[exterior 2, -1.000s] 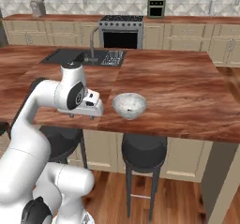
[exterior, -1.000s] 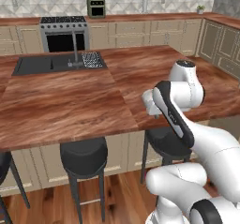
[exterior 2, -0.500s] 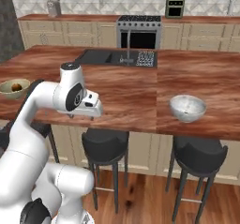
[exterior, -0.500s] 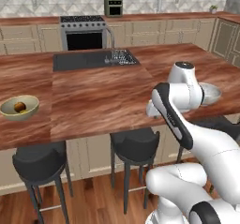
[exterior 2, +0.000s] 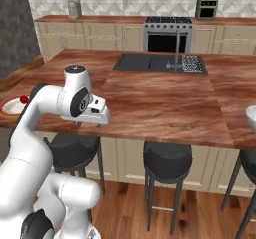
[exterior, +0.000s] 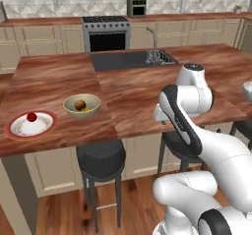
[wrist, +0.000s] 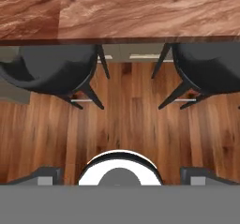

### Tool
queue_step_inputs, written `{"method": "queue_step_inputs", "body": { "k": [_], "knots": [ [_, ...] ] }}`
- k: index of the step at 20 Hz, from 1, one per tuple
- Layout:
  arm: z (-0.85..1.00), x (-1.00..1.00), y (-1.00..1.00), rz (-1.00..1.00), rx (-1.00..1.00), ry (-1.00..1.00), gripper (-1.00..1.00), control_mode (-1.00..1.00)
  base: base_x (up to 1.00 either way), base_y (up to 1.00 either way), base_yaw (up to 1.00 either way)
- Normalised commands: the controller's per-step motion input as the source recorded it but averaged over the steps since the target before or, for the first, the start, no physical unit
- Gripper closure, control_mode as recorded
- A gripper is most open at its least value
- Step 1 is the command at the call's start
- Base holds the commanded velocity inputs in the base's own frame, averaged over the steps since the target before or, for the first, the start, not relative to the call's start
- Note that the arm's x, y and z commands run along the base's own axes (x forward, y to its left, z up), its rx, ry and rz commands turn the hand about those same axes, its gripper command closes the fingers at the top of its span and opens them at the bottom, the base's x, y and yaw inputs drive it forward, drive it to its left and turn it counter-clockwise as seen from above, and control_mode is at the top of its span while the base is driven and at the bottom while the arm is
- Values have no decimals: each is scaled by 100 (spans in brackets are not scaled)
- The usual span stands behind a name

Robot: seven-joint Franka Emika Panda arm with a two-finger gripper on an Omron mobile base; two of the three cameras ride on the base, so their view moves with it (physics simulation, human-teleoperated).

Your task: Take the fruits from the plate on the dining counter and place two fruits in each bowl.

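I am seeing the plate (exterior: 30,126) sitting at the table's (exterior: 123,94) left end with one small red fruit (exterior: 32,116) on it. Just right of it, the olive bowl (exterior: 81,105) is holding an orange-brown fruit (exterior: 80,104) beside a yellow-green one (exterior: 87,110). Farther right, the jaws are standing spread and empty, looking down over the table edge at two black stools (wrist: 51,70).

Two black stools (wrist: 51,70) (wrist: 208,66) stand just below the gripper on the wood floor (wrist: 131,120), one to each side of it in the hand view, their seats tucked under the edge above. Far ahead of the gripper, against the back wall, a steel stove (exterior: 107,32) sits between cream cabinets (exterior: 42,44). A small dark toaster oven (exterior: 136,6) rests on the back counter past the stove. A tiled backsplash (exterior 2: 125,5) runs behind them. A metal canister (exterior 2: 74,9) stands on the back counter, far off to the gripper's left.
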Motion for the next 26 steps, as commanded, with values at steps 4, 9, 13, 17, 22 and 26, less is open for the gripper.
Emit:
{"method": "queue_step_inputs", "body": {
  "k": [4,9,13,17,22,26],
  "knots": [
    [0,0,0,0,0,0,-100,100,0,100,0],
    [0,0,0,0,0,0,-100,100,0,100,0],
    [0,0,0,0,0,0,-100,100,0,100,0],
    [0,0,0,0,0,0,-100,100,10,100,0],
    [0,0,0,0,0,0,-100,100,52,29,1],
    [0,0,0,0,0,0,-100,100,68,0,6]
  ]
}}
